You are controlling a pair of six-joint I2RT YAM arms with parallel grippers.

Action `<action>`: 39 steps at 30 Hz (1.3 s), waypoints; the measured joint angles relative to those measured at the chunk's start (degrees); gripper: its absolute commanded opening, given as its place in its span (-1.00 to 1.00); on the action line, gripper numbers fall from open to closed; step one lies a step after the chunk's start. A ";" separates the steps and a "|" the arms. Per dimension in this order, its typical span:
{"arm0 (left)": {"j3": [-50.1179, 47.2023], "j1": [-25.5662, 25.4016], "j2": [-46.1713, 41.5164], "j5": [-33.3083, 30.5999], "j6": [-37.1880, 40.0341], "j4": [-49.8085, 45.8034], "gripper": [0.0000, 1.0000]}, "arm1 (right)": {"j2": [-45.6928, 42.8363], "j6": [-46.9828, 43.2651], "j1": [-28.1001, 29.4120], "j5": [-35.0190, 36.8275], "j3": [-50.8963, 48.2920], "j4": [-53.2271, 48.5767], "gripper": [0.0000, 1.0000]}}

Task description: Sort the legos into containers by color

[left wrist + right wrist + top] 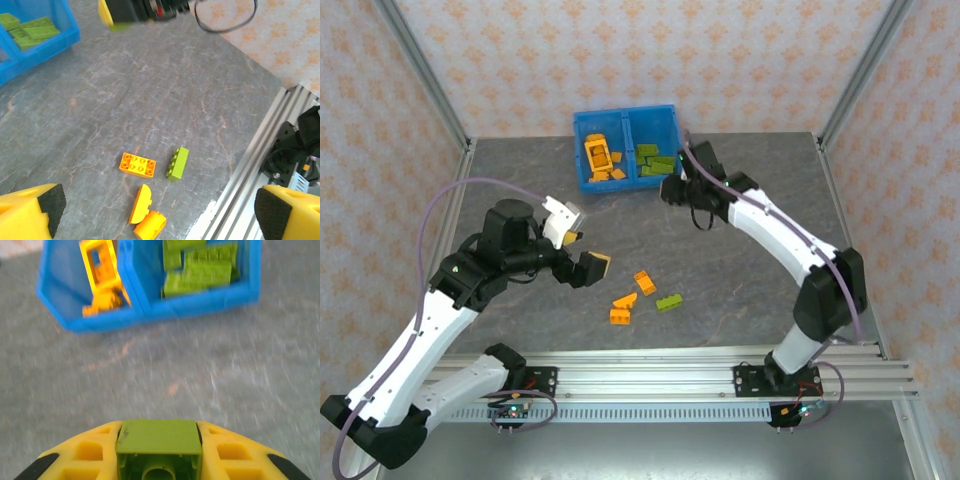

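The blue bin (pixel 628 120) stands at the back of the table. Its left container holds orange legos with a frame piece (pixel 599 153); the right container holds lime green legos (pixel 658 160). My right gripper (pixel 672 190) hovers just in front of the bin, shut on a lime green lego (pixel 159 437). Ahead of it, the bin (pixel 200 307) shows the orange frame (pixel 100 265) and green bricks (pixel 200 270). My left gripper (pixel 578 245) is open above the table. Loose below it lie an orange brick (pixel 137 165), a green brick (pixel 177 163) and two orange pieces (pixel 140 203).
The loose legos (pixel 645 282) lie mid-table, close to the aluminium rail (pixel 720 365) at the near edge. A corner of the bin (pixel 45 47) lies at the upper left of the left wrist view. Patterned walls and metal posts close in the back and sides.
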 measured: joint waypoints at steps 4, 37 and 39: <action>-3.17 0.00 -2.75 -5.16 -4.24 1.90 1.00 | 9.05 0.37 -2.23 0.15 9.27 1.99 -0.48; -13.97 0.00 -5.81 -15.37 -18.91 12.57 1.00 | 49.24 2.69 -4.59 1.07 63.80 -7.74 0.37; -13.92 0.00 -5.81 -15.76 -18.69 12.15 1.00 | 41.11 2.25 -4.59 0.74 54.97 -8.04 0.47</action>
